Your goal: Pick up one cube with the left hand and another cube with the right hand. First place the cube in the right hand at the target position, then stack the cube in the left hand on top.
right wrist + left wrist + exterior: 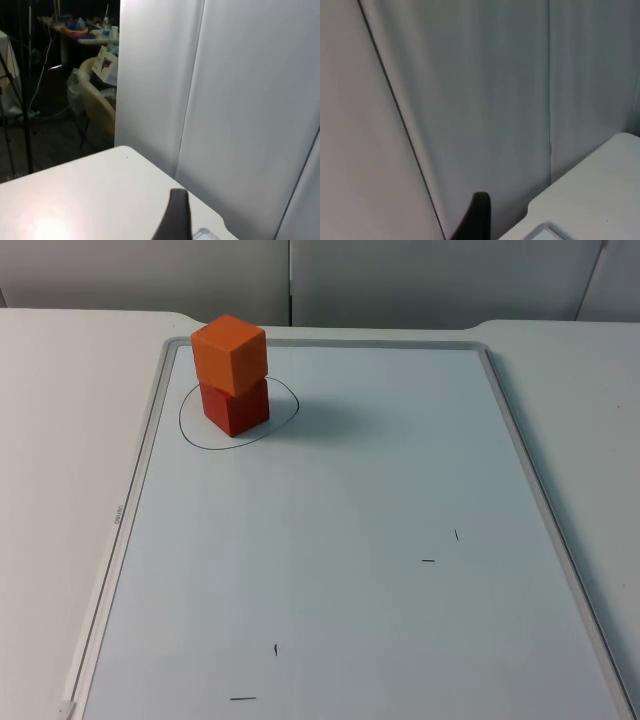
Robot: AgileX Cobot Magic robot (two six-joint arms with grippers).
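- The stack looks finished: the orange cube sits on the red cube, inside the circle drawn on the whiteboard
- That pair stands at about eleven o'clock on the board, near its far left corner, on the counter
- Nothing seems left but for the arms to wait; both look pulled back, facing the partition
- Left claw and right claw each show one black fingertip, so I cannot tell if either is spread or closed; neither holds a cube
- Cubes have no long axis; the orange one is twisted slightly on the red, a corner pointing roughly to six o'clock
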